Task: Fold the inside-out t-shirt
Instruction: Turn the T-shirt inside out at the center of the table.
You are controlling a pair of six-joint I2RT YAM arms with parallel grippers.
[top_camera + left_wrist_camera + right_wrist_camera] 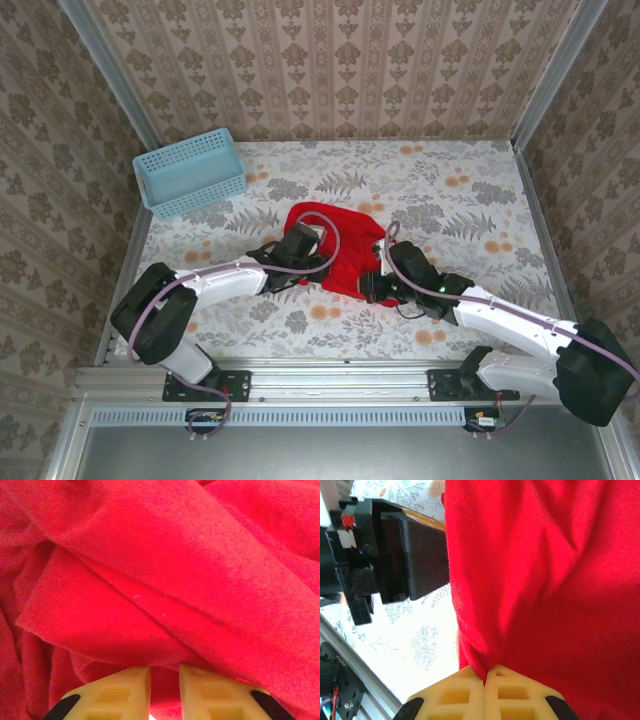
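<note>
We see the floral table (480, 200) with the red inside-out t-shirt (350, 255) bunched at its middle. Our right gripper (485, 676) pinches a fold tight. Our left gripper (165, 676) has cloth between nearly closed jaws, and we cannot tell whether it grips.

Left gripper (164, 675): fingers (117, 695) cropped by the frame bottom. The t-shirt (165, 580) sits in the gap, can't tell if it's actually pinched. Right gripper (486, 677): fingers cropped at the bottom too, t-shirt runs off top and right edges. Overhead, left arm (225, 278) and right arm (500, 312) cover the t-shirt's near edge. Sleeves vs hem unreadable in the bunch.
</note>
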